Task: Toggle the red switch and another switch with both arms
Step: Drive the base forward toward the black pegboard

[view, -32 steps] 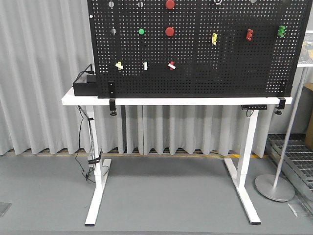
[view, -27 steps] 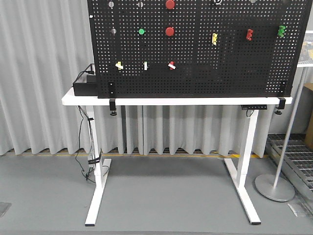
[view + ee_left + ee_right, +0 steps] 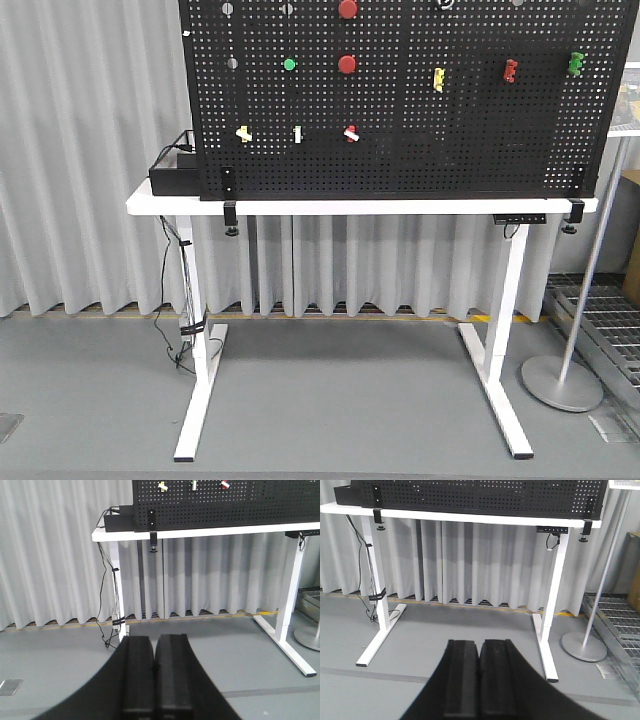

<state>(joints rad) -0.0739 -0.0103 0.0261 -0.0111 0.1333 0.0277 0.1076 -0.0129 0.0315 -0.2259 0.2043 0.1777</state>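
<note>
The red switch (image 3: pixel 351 133), red-based with a short white lever, sits in the pegboard's lower row; the left wrist view catches it at the top edge (image 3: pixel 224 485). Another switch (image 3: pixel 244 133), pale yellow with a whitish lever, is two places to its left and shows in the left wrist view too (image 3: pixel 162 486). My left gripper (image 3: pixel 155 641) is shut with nothing in it, low over the floor and far from the board. My right gripper (image 3: pixel 480 644) is likewise shut and empty, facing the table's underside. Neither arm appears in the front view.
The black pegboard (image 3: pixel 450 150) stands on a white table (image 3: pixel 360 207). A whitish toggle (image 3: pixel 297 134) sits between the two switches, with round red push-buttons (image 3: pixel 346 64) above. A black box (image 3: pixel 172 178) and cables hang at the left; a pole stand base (image 3: pixel 562 383) is on the floor at right.
</note>
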